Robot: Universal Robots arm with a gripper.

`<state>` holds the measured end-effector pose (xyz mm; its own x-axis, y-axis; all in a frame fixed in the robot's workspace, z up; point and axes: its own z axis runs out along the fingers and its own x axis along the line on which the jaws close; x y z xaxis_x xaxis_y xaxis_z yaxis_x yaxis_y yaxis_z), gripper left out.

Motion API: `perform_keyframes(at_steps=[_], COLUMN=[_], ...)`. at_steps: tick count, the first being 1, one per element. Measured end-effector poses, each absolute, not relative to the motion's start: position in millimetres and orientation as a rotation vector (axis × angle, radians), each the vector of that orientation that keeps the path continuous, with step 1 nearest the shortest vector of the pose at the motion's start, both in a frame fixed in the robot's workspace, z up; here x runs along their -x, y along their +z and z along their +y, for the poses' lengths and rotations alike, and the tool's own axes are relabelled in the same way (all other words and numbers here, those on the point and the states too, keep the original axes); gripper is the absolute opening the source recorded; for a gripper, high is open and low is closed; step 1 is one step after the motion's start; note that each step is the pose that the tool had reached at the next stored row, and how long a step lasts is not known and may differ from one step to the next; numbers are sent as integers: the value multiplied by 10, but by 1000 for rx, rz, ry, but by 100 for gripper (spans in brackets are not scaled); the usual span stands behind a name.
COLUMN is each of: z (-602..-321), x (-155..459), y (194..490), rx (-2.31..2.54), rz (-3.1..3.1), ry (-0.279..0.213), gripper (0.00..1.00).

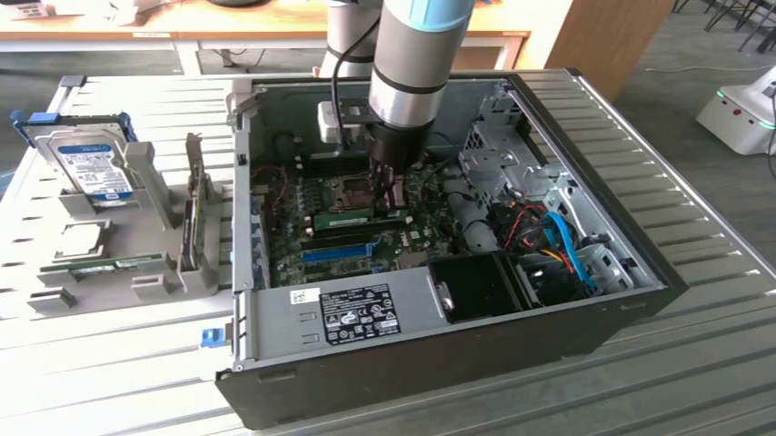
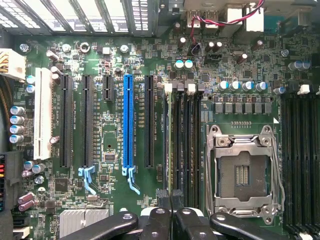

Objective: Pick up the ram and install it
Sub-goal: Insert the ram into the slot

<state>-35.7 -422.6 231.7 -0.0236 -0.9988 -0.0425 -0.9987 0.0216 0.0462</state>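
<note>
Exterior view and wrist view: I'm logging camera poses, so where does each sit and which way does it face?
Exterior view: off the arm, above the open computer case, angled down into it; the arm and gripper show.
Wrist view: on the wrist, facing straight onto the motherboard; the jaws show, close together.
Shared: blue slot and processor socket.

Silver arm (image 1: 409,86) — black gripper (image 1: 390,203)

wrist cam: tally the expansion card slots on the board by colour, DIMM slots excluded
White slot: 1
Blue slot: 1
Black slots: 4 (3 long, 1 short)
Total: 6
</note>
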Motion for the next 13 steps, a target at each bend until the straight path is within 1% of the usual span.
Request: perform_keyframes(at_steps=[13], z=[-4226], x=[369], y=[2316], rx=[-2193], rz=[-2244], ry=[-99], gripper=[12])
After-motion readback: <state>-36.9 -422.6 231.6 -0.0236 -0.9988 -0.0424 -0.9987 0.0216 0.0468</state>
